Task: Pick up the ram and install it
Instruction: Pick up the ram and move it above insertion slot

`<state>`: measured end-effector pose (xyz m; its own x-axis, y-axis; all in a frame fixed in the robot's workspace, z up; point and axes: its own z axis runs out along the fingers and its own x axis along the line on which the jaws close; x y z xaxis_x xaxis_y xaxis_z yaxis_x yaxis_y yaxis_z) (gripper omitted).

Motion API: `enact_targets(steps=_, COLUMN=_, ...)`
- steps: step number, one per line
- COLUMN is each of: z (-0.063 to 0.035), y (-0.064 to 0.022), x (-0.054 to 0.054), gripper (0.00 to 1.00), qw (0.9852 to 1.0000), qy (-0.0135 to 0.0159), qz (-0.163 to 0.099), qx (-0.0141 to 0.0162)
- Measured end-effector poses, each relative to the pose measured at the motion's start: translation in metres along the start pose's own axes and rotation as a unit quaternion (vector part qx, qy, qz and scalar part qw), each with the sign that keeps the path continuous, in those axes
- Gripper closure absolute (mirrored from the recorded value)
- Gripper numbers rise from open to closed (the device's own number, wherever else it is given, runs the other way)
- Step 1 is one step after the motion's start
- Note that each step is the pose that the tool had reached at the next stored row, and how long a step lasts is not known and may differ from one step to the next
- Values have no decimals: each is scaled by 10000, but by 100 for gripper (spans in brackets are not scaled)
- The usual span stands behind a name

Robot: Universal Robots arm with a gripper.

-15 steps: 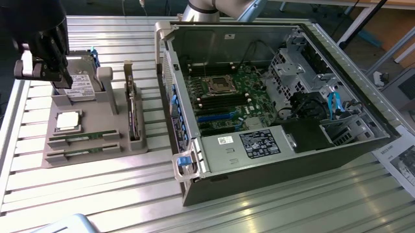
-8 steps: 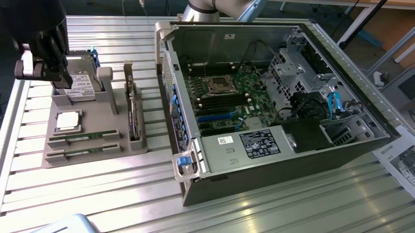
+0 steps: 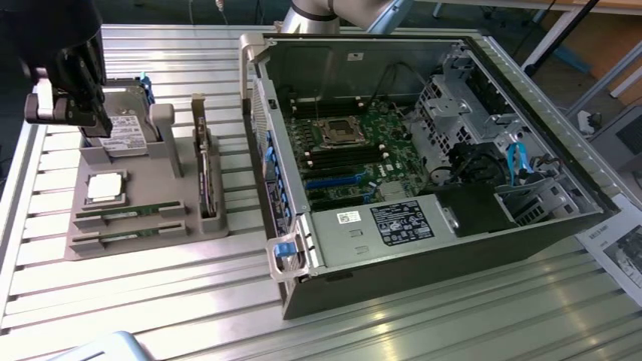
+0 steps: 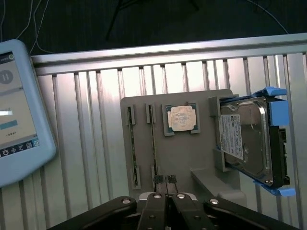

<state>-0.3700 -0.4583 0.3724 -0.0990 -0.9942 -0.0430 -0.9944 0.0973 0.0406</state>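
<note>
Hovering closed gripper (image 4: 165, 181) near ram (image 4: 153, 143), edge-on in tray (image 4: 192, 153).

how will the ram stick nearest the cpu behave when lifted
Probably stiff and light: the ram is a thin, narrow green board. It stands on edge in the holder slots, so it may bind if pulled crooked. Likely fragile if squeezed hard.

The robot's dark wrist (image 3: 65, 68) hides part of the hard drive (image 3: 125, 134). The tablet (image 4: 19, 110) is cut by the frame's edge, its text blurred; print on the ram (image 3: 128, 214) is too small to read.
</note>
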Motion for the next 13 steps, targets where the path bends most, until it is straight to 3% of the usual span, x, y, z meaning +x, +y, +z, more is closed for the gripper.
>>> enact_targets(steps=13, z=-3, y=-6, x=69, gripper=90, qw=10000, qy=0, qz=1, qx=0)
